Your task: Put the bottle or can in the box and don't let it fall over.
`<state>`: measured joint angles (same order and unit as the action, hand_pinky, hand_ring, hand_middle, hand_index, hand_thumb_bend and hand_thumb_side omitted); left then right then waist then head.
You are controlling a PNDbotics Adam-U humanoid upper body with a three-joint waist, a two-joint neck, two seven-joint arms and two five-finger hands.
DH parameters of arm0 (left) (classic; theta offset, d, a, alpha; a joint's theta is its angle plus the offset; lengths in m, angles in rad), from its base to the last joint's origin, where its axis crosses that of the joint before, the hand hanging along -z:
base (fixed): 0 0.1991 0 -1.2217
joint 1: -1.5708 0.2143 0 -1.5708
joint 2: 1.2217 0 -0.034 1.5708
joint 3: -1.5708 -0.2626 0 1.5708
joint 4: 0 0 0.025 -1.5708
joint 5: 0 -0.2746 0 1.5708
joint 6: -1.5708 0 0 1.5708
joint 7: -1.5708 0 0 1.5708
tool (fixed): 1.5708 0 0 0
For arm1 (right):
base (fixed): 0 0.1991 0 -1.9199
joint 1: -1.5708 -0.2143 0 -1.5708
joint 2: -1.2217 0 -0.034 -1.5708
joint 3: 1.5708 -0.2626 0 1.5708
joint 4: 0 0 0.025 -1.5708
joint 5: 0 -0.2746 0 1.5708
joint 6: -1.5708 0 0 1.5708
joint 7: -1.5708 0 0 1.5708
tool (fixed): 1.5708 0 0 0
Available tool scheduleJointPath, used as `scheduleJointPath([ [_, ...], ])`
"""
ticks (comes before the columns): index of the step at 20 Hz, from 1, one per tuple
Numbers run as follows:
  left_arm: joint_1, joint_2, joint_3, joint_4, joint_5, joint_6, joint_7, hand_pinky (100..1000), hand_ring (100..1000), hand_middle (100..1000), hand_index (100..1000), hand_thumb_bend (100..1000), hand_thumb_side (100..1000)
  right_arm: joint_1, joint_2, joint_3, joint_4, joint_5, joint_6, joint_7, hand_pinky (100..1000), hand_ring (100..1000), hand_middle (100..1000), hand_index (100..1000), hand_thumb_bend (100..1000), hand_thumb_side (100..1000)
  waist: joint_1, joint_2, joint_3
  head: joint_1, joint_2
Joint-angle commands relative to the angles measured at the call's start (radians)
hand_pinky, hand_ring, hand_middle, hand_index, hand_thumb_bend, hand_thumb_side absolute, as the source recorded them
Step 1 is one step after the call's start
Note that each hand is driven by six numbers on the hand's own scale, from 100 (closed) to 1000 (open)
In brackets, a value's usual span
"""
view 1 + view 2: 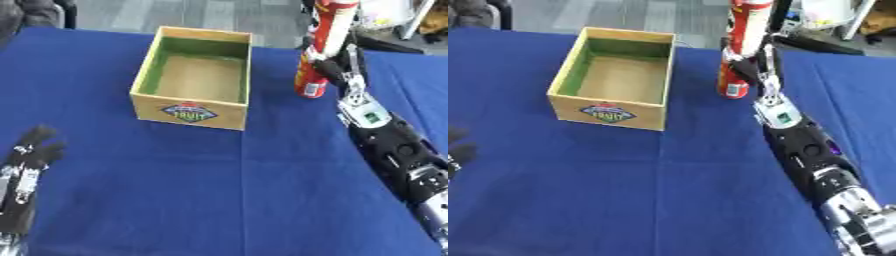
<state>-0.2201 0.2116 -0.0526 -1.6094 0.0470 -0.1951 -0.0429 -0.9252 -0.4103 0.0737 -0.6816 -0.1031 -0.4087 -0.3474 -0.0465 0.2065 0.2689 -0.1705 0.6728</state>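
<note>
A tall red can stands on the blue table just right of the box, leaning slightly with its top to the right. My right hand reaches up from the lower right, with its dark fingers curled round the can's lower half. The open wooden box has green inner walls and a fruit label on its front, and sits at centre left with nothing in it. My left hand hovers open near the lower left corner, fingers up, far from both.
The blue cloth covers the whole table. Beyond its far edge lie grey floor, a white object at the top right and a dark shape at the top left. My right forearm lies across the table's right side.
</note>
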Motion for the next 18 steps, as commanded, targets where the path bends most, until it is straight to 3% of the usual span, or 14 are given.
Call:
scheduleJointPath([
  [1,-0.014,0.008,-0.002,-0.024,0.0,-0.002,-0.002,861,822,846,945,440,756,-0.021,-0.033,-0.006,-0.001,-0.022,-0.003,-0.008,828,882,859,970,374,328,0.002,-0.012,0.004,-0.004,-0.016],
  [8,-0.016,0.009,-0.003,-0.024,0.001,-0.002,-0.003,861,822,846,945,439,757,-0.022,-0.033,-0.007,0.015,-0.052,-0.008,-0.028,797,808,779,925,308,274,-0.001,-0.011,0.01,-0.006,-0.018],
  [10,-0.017,0.009,-0.002,-0.024,0.001,-0.002,-0.003,861,822,846,946,439,756,-0.022,-0.034,-0.009,0.02,-0.06,-0.009,-0.032,776,771,737,900,247,219,-0.001,-0.011,0.012,-0.007,-0.019],
  [12,-0.017,0.01,-0.002,-0.025,0.001,-0.002,-0.002,861,822,846,946,440,756,-0.023,-0.034,-0.01,0.023,-0.07,-0.01,-0.037,753,727,670,860,132,110,-0.002,-0.01,0.014,-0.007,-0.02],
  [15,-0.018,0.01,-0.001,-0.025,0.001,-0.002,-0.002,861,822,845,946,440,756,-0.021,-0.034,-0.009,0.024,-0.08,-0.01,-0.039,673,596,531,708,100,100,-0.002,-0.009,0.016,-0.008,-0.02],
  [16,-0.018,0.01,-0.001,-0.025,0.001,-0.002,-0.002,861,822,845,946,440,756,-0.021,-0.033,-0.009,0.024,-0.082,-0.009,-0.042,673,596,531,708,100,100,-0.002,-0.009,0.017,-0.008,-0.02],
  [18,-0.019,0.009,-0.001,-0.025,0.002,-0.002,-0.002,862,822,845,946,441,756,-0.02,-0.033,-0.011,0.024,-0.087,-0.009,-0.053,549,464,400,530,100,100,-0.002,-0.009,0.016,-0.008,-0.02],
])
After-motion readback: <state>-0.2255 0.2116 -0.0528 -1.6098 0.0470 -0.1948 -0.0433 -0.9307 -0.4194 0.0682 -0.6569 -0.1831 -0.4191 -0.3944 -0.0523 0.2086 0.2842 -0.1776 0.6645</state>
